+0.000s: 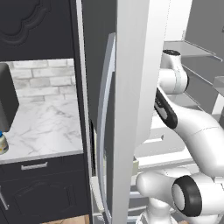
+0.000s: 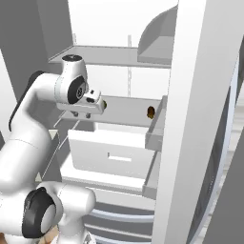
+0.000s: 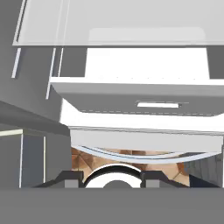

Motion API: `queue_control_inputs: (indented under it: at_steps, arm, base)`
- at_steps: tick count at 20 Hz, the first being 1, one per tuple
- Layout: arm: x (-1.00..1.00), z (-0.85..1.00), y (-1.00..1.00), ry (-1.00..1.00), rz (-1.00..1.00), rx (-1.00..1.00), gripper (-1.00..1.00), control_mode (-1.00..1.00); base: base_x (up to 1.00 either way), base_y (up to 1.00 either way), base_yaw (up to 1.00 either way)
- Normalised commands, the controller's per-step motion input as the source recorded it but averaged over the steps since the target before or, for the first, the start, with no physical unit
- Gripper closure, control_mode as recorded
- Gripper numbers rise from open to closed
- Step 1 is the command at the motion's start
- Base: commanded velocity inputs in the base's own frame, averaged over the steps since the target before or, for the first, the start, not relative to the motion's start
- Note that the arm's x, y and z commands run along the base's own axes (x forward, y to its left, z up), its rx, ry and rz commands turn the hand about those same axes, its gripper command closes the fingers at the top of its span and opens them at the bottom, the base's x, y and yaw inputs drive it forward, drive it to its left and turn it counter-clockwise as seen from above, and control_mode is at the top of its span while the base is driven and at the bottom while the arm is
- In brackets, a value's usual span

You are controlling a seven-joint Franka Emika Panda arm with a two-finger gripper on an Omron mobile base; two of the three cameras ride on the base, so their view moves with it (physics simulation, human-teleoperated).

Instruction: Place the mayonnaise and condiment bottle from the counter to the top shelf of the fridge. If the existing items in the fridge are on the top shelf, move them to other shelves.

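The fridge (image 2: 107, 21) stands open. Its top shelf (image 2: 105, 56) is bare where it shows. The existing item (image 2: 150, 112), small and dark brown, lies at the right end of the shelf below (image 2: 124, 113). My gripper (image 2: 81, 115) hangs in front of that lower shelf's left end, pointing down, well left of the item. In the hand view my gripper (image 3: 111, 177) has its fingertips (image 3: 72, 177) apart with nothing between them. The mayonnaise (image 1: 2, 143) sits on the counter (image 1: 48, 127) at the frame's left edge. The condiment bottle is out of view.
The open fridge door (image 1: 131, 87) with its long handle (image 1: 105, 122) stands between the counter and my arm. A white drawer (image 2: 109, 152) juts out under the lower shelf, also seen as the drawer (image 3: 135, 100). A dark appliance (image 1: 6, 98) stands on the counter.
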Motion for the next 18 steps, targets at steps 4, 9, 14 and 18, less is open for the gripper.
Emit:
queue_control_inputs:
  at_steps: [4,9,14,18]
  arm:
    - [-0.22,0.0,0.0,-0.04,0.0,0.0,-1.0,-1.0]
    - [-0.76,0.0,0.0,-0.04,0.06,0.0,-1.0,-1.0]
    - [-0.98,0.0,0.0,0.0,0.01,0.0,-1.0,-1.0]
    - [-0.9,0.0,0.0,0.0,0.0,0.0,-1.0,-1.0]
  base:
    - [0.0,0.0,0.0]
    - [0.0,0.0,0.0]
    - [0.0,0.0,0.0]
    - [0.0,0.0,0.0]
